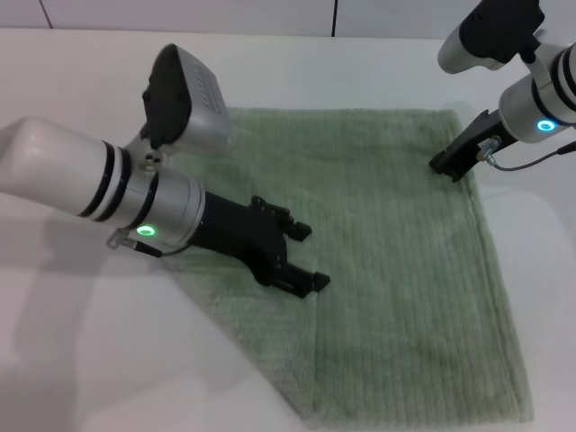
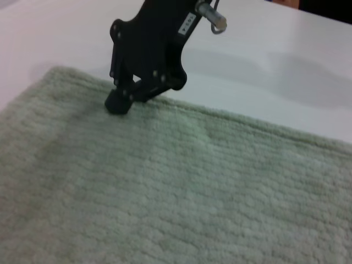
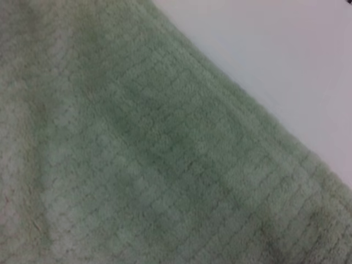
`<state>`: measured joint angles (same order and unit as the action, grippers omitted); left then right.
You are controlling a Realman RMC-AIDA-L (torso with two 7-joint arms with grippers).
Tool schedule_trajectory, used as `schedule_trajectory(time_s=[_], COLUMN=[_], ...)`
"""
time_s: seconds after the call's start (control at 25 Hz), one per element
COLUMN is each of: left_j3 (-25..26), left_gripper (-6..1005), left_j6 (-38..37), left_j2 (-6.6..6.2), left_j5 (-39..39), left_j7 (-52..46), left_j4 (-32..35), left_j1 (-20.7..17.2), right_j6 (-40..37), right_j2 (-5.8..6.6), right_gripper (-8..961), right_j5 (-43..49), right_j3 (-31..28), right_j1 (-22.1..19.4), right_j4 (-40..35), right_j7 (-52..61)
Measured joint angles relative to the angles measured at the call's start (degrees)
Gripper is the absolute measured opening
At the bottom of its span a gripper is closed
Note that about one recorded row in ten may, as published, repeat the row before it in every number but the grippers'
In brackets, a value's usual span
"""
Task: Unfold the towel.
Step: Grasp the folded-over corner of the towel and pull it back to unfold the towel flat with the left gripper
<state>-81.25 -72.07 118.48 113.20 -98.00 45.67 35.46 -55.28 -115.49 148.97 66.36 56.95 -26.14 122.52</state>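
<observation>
The pale green towel (image 1: 396,270) lies spread on the white table. Its near left side ends in a diagonal edge, and a straight seam (image 1: 319,351) runs toward me from just under my left gripper, like a corner flap folded onto the cloth. My left gripper (image 1: 308,256) hovers low over the towel's left middle, open and empty. My right gripper (image 1: 447,168) is at the towel's far right corner, fingers together. In the left wrist view its tip (image 2: 117,102) touches the towel's hem (image 2: 231,118). The right wrist view shows only towel (image 3: 137,154) and table.
The white table (image 1: 81,360) surrounds the towel, with bare surface to the left, far side and right (image 3: 286,60). My left forearm (image 1: 72,180) crosses the table's left side.
</observation>
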Motion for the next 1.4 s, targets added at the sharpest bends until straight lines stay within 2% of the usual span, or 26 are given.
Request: schedule_trajectory(time_s=[0.12,0.56,0.8,1.0,1.28,1.4], left_j3=[-1.9,-2.5,-2.8,-2.4,0.5,4.1], left_gripper=[774,772,584,351,203,139], left_j6=[0.9,1.2,0.9,-0.1,-5.4,-9.5], left_j2=[0.03,0.18,0.13,0.02,-0.23,-0.4], left_j5=[1.0,2.8,4.2,4.3,4.4,4.4], left_j7=[-0.6,-3.1,-5.1,-5.1,-5.1,-5.0], left_j4=[-0.1,-0.4,0.0,0.3,1.3,1.8], left_j1=[0.1,0.8,1.0,1.1,1.2,1.4], right_j6=[0.0,0.1,0.2,0.2,0.6,0.7], right_j2=[0.0,0.0,0.0,0.0,0.0,0.0], right_gripper=[13,14,15,16,17,17], right_j5=[0.0,0.0,0.0,0.0,0.2,0.3], right_j3=[0.0,0.0,0.0,0.0,0.0,0.0], right_j1=[0.0,-0.2,-0.2,-0.2,-0.2,-0.2], right_j4=[0.0,0.0,0.0,0.0,0.1,0.1], right_j7=[0.0,0.0,0.0,0.0,0.0,0.0])
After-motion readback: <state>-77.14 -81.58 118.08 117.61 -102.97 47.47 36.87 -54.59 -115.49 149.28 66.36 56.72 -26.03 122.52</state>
